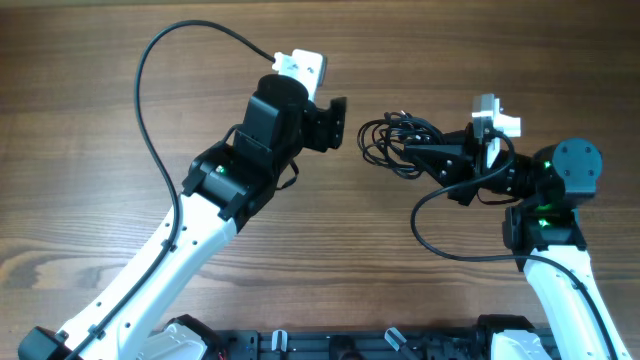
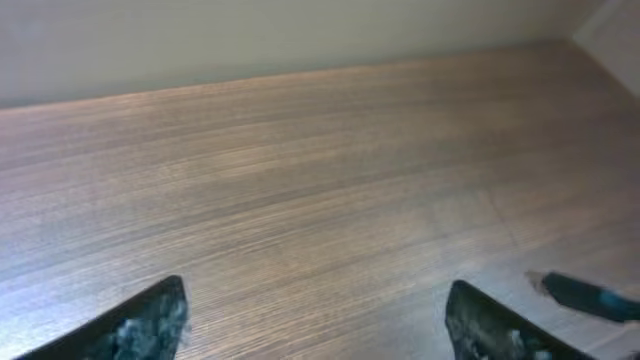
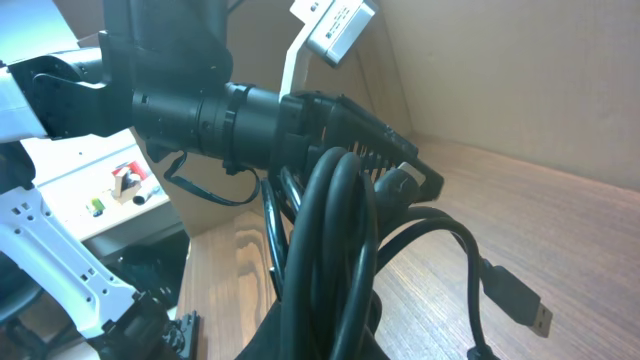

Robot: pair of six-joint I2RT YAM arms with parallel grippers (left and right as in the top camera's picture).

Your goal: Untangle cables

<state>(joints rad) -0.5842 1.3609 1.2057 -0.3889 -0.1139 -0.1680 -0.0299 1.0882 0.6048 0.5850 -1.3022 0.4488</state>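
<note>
The cables (image 1: 390, 138) hang as a tangled black bundle of loops above the wooden table between the two arms. My right gripper (image 1: 412, 152) reaches in from the right and is shut on the bundle's right side. In the right wrist view the cables (image 3: 330, 250) rise as thick dark loops straight out of the jaws, and a metallic plug (image 3: 532, 312) hangs at the right. My left gripper (image 1: 338, 124) stands just left of the bundle, open and apart from it. In the left wrist view its fingers (image 2: 150, 325) are spread wide with only bare wood between them.
A thick black arm cable (image 1: 150, 110) arcs over the table at the back left, and another (image 1: 440, 240) loops beside the right arm. A dark tip (image 2: 590, 297) shows at the right edge of the left wrist view. The table (image 1: 80, 200) is brown wood.
</note>
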